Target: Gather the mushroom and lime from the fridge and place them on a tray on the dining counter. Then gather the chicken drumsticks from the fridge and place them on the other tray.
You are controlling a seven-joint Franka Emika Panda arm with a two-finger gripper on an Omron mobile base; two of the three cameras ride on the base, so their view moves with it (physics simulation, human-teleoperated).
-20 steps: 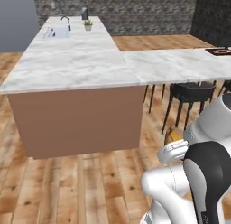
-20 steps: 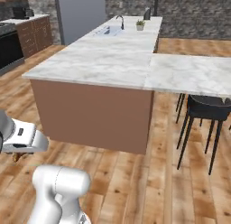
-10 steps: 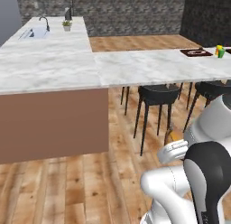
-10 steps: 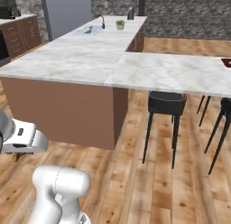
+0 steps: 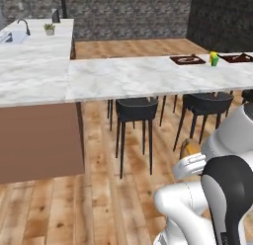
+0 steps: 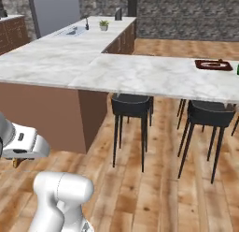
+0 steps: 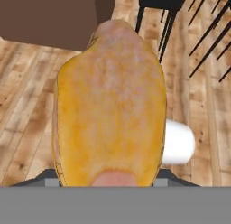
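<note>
While the fingers grasp the drumstick [image 7: 108, 105] at centre frame, I carry it.
Looks light, greasy and tapered, so I'd hold its thick middle until the tray [image 5: 187, 60], upper right on the worktop [image 5: 138, 76].

Chicken drumstick [image 7: 110, 105]: golden-orange, mottled, with a pale pinkish end. Dining counter [image 5: 148, 76]: white marble, grey-veined. Trays [image 5: 187, 60]: dark reddish-brown. Stools [image 5: 136, 110]: black. Floor [image 5: 99, 189]: light wood planks. Back wall [image 5: 128, 14]: grey stone.
</note>
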